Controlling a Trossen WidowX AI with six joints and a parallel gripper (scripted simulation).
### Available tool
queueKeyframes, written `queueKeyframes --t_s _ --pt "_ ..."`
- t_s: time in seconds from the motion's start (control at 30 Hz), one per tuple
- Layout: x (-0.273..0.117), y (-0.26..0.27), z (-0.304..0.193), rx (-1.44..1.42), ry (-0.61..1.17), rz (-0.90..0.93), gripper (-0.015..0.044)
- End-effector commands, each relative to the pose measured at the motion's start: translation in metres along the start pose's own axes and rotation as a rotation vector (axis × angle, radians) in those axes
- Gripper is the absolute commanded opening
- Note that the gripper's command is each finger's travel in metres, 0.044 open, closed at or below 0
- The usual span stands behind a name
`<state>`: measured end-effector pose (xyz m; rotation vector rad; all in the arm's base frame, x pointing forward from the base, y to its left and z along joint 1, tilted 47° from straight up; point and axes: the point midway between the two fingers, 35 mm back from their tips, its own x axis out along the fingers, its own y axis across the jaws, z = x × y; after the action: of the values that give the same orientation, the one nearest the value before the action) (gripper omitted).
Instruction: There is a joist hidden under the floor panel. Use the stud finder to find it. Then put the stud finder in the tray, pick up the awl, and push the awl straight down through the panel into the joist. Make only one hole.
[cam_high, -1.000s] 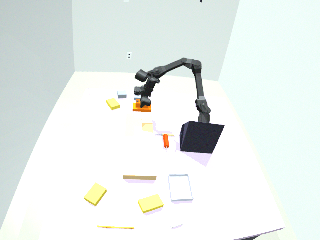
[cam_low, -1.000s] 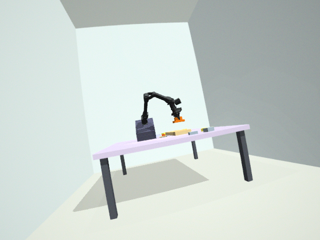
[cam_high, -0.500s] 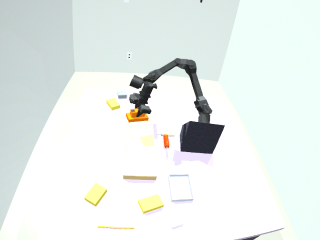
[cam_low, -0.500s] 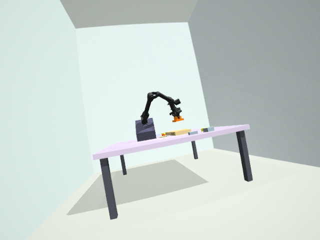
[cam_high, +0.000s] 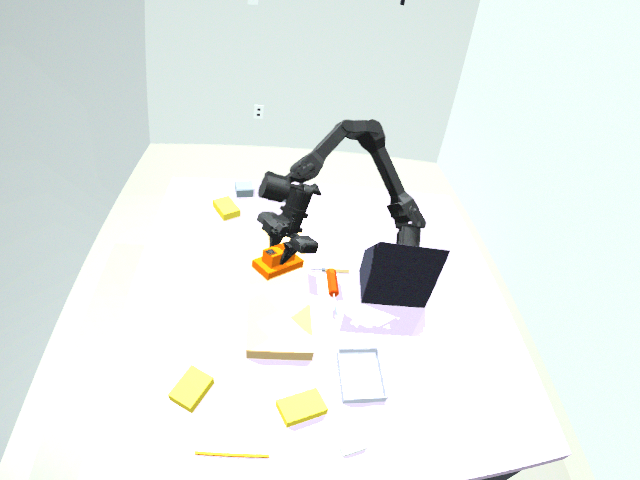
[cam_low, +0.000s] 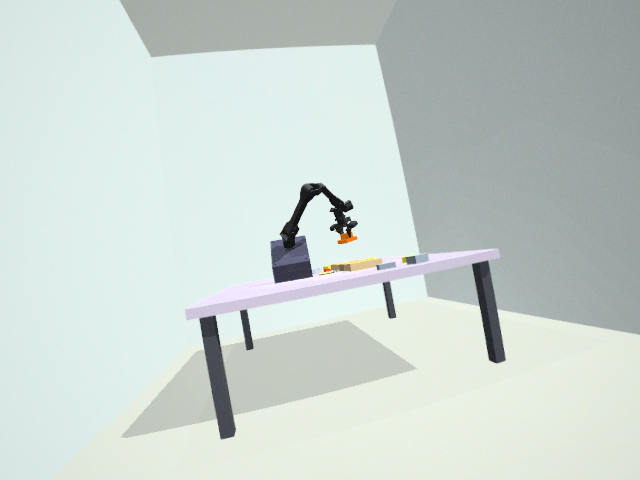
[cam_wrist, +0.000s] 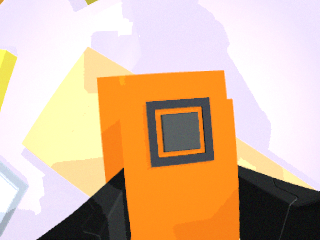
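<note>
Lab-type rm: robot arm (cam_high: 379, 162) (cam_low: 297, 211) on table (cam_high: 444, 392) (cam_low: 336, 283), bare walls.

Top v. bright, panel washed out; soft shadow under ext. table.

The pale bench (cam_high: 439, 403) (cam_low: 336, 284) carries a light wood panel (cam_high: 279, 354) (cam_low: 361, 264), lying flat. Just beside it are the open grey tray (cam_high: 360, 400) and an orange-handled awl (cam_high: 332, 282), apart from each other. Two yellow blocks (cam_high: 191, 388) (cam_high: 301, 407) lie near the panel, well apart from a third yellow block (cam_high: 226, 207), which sits beside a grey block (cam_high: 244, 189). A thin yellow stick (cam_high: 232, 455) lies near one edge. A small whitish piece (cam_high: 354, 451), perhaps an eraser, washes out in the glare.
</note>
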<state>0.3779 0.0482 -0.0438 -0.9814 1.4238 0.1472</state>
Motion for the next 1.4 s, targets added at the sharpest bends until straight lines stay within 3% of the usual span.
queueKeyframes --t_s 0.0,0.57,1.1,1.37 --pt "0.002 0.038 0.018 -0.096 -0.021 0.036 0.0000" --pt "0.027 0.193 0.023 -0.466 0.011 0.163 0.0000" --pt "0.059 0.313 -0.032 -0.795 0.104 0.235 0.0000" --pt "0.070 0.339 -0.055 -0.881 0.140 0.245 0.0000"
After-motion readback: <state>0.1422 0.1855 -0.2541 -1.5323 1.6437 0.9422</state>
